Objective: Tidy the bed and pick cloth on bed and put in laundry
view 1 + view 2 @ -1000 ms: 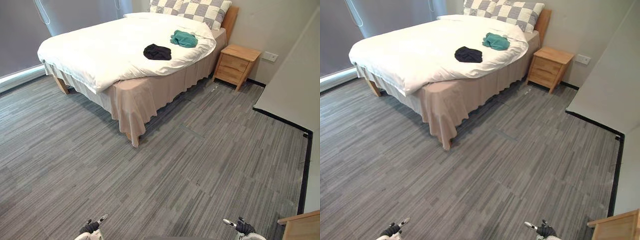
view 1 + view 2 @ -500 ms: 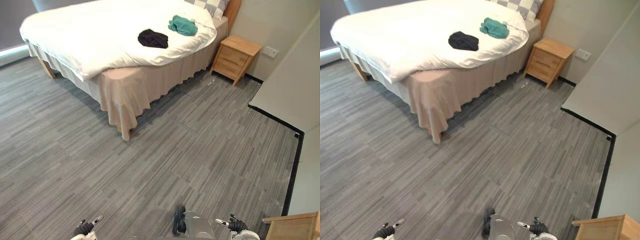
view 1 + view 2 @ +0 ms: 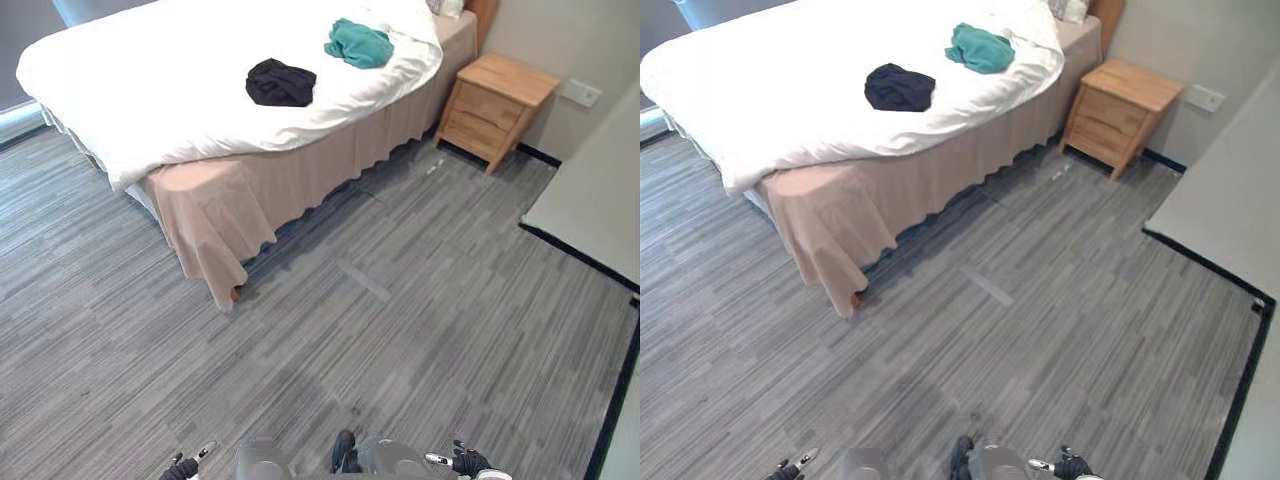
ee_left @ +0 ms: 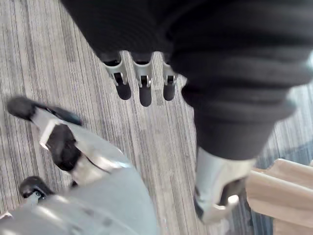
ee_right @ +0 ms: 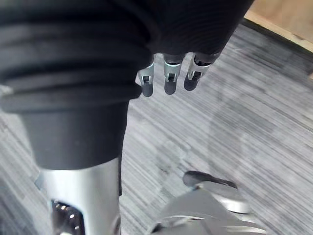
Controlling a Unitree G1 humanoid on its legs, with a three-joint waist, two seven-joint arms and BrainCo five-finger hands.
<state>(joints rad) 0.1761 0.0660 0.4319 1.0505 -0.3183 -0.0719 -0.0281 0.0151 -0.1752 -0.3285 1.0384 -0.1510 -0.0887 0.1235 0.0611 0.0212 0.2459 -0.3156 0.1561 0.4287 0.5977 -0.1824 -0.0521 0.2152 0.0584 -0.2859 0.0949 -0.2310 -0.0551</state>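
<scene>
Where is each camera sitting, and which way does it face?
Left eye view: on the head, looking down at the bed, black cloth and teal cloth; left hand at bottom edge.
Right eye view: same scene, beside it; right hand at bottom edge.
Left wrist view: along its open hand, down to the floor.
Right wrist view: likewise, hand open.

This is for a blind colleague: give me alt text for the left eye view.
A white-covered bed holds two crumpled cloths: a black cloth and, closer to the wooden nightstand, a green cloth. Grey floor lies between the bed and the robot's left hand and right hand at the bottom edge.
</scene>
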